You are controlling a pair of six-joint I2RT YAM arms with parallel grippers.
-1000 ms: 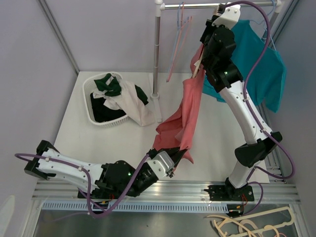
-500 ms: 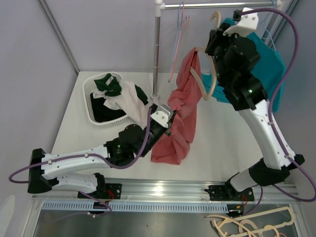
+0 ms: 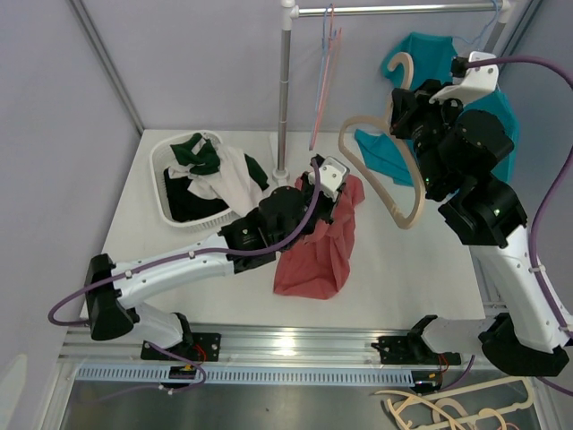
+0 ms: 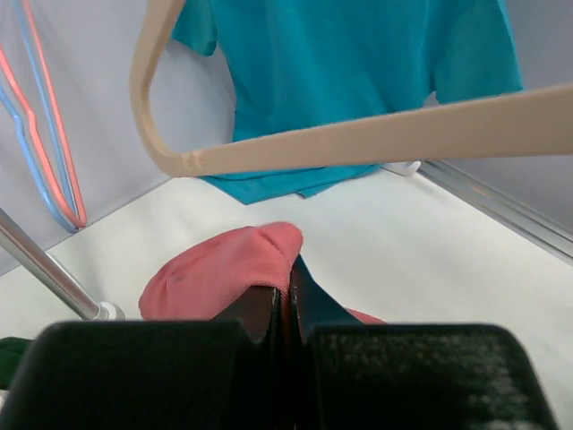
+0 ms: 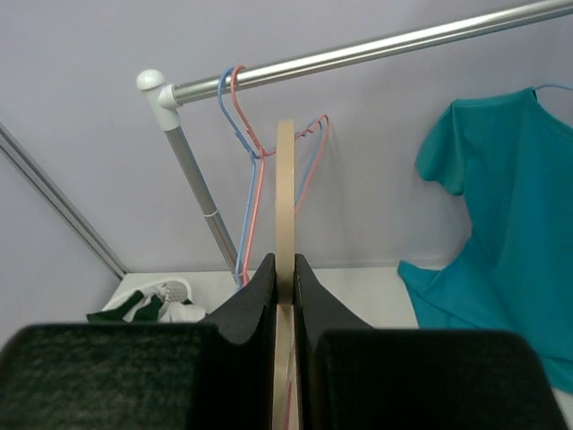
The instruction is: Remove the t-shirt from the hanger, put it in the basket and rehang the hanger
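The left claw (image 4: 288,288) is pressed together on a fold of the pink t-shirt (image 4: 219,273), pinching the cloth's upper edge so that a bunched ridge stands up at its fingers. From that grip the shirt falls toward 6 o'clock in the top view. It heaps on the white table (image 3: 179,260) near its middle, with the lower part resting on the surface. The right claw (image 5: 285,273), at 2 o'clock from the shirt, is clamped on the beige hanger (image 5: 285,179), gripping it below the hook. The hanger is bare, held in the air and tilted, its arms sloping down toward the table, apart from the pink cloth. Behind it, at 12 to 1 o'clock, a teal shirt (image 3: 434,49) hangs from the rail (image 3: 394,9). Thin pink and blue wire hangers (image 3: 322,81) hang on the same rail beside the upright pole (image 3: 283,90). At 9 o'clock from the pink shirt, a white basket (image 3: 158,193) holds dark green and white clothes.
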